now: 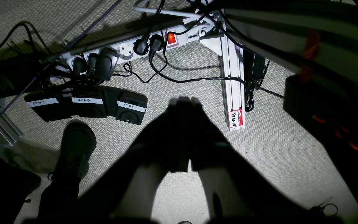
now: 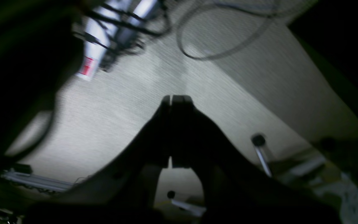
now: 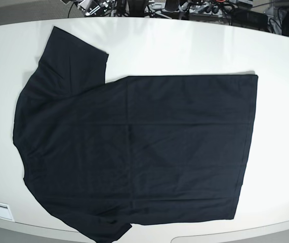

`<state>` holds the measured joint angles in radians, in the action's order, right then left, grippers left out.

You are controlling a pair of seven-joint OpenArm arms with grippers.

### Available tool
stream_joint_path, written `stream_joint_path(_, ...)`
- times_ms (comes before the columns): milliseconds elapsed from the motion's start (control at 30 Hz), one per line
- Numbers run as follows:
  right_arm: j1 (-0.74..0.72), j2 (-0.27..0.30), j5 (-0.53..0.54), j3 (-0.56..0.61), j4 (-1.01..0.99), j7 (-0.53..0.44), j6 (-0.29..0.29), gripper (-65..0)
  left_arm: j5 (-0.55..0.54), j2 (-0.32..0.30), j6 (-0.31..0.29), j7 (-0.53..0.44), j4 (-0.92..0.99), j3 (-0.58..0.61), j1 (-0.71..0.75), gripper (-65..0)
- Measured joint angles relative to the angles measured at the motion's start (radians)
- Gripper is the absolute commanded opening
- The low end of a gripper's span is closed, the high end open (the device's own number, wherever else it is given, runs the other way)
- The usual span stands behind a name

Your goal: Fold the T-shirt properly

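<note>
Both tools, the left tool (image 1: 185, 101) and the right tool (image 2: 176, 99), are closed on nothing, above carpet floor (image 1: 284, 149). Away from them, the T-shirt (image 3: 134, 147) lies flat on the white worktop (image 3: 184, 45).

Left gripper (image 1: 183, 100): two dark, near-black tapered fingers with blunt squared tips, widening toward pale grey-white bases. Right gripper (image 2: 176, 98): same dark tapered form and pale bases; view blurred, detail unreadable.
</note>
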<state>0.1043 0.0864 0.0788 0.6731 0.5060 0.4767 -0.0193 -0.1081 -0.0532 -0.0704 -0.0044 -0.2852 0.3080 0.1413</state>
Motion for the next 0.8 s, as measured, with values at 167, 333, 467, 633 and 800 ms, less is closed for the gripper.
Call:
stream_joint_path(167, 0.0, -0.001, 0.053, -0.001, 0.0, 0.003, 0.01, -65.0, 0.0, 0.0, 0.0, 0.0, -0.009, 0.0, 0.002, -65.0)
stream_joint_path(333, 0.0, -0.006, 0.054, -0.101, 0.0, -0.008, 0.076, -65.0, 0.0, 0.0, 0.0, -0.003, -0.021, 0.0, 0.011, -65.0)
stream_joint_path(467, 0.0, -0.001, 0.043, -0.226, 0.0, -0.016, 0.138, -65.0, 0.0, 0.0, 0.0, -0.003, -0.021, 0.0, 0.01, -65.0)
stream_joint_path(633, 0.004, -0.007, 0.019, -0.303, 0.0, -0.02, 0.198, -65.0, 0.0, 0.0, 0.0, -0.002, -0.023, 0.0, 0.011, -65.0)
stream_joint_path(800, 0.011, -0.005, 0.015, -0.304, 0.007, 0.019, 0.234, -65.0, 0.0, -0.009, -0.001, 0.097, -0.089, 0.0, 0.021, -65.0)
